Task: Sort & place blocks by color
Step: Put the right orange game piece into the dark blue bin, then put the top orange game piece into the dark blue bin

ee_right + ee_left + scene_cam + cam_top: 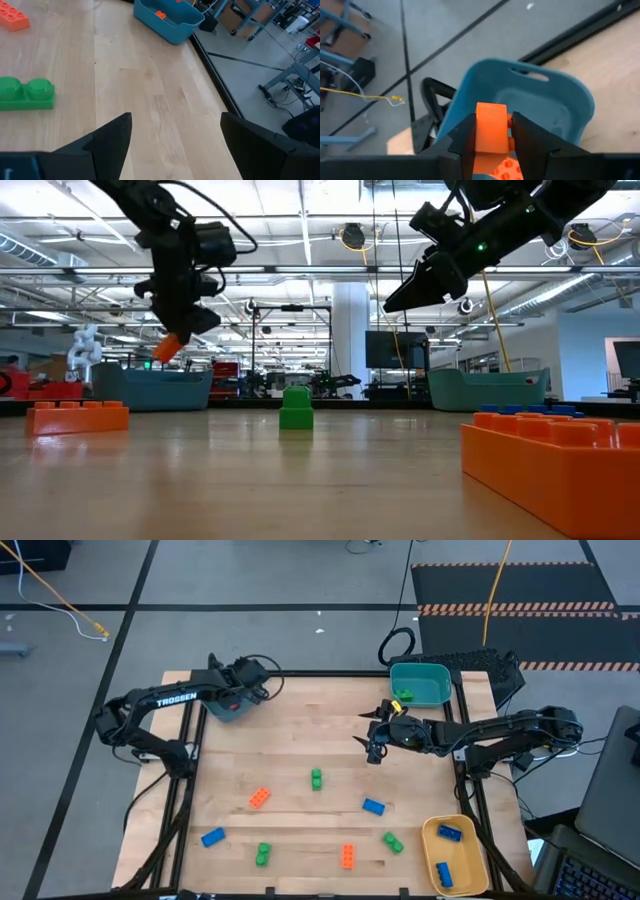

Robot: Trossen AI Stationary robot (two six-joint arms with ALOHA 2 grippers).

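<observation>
My left gripper (236,692) hangs over the blue bin (224,710) at the table's far left corner, shut on an orange block (491,131); the low view shows that block (170,346) high above the table. My right gripper (376,743) hovers open above bare wood right of centre, its fingers (112,135) spread wide with nothing between them. Loose blocks lie flat on the table: orange (259,797), green (316,778), blue (373,806), blue (212,837), green (263,854), orange (347,856), green (392,842). My left gripper pinches the orange block by its studded top and its underside, one finger (464,140) on each. The block's end juts past the fingertips, lifted clear above the blue bin's hollow (535,107). In the low view the fingers point down and the block hangs tilted at their ends.
A teal bin (420,683) at the far right holds a green block (404,695). A yellow bin (455,855) at the near right corner holds blue blocks. The right wrist view shows the blue bin (167,22) with an orange piece (160,15) within its outline. Bare wood lies mid-table.
</observation>
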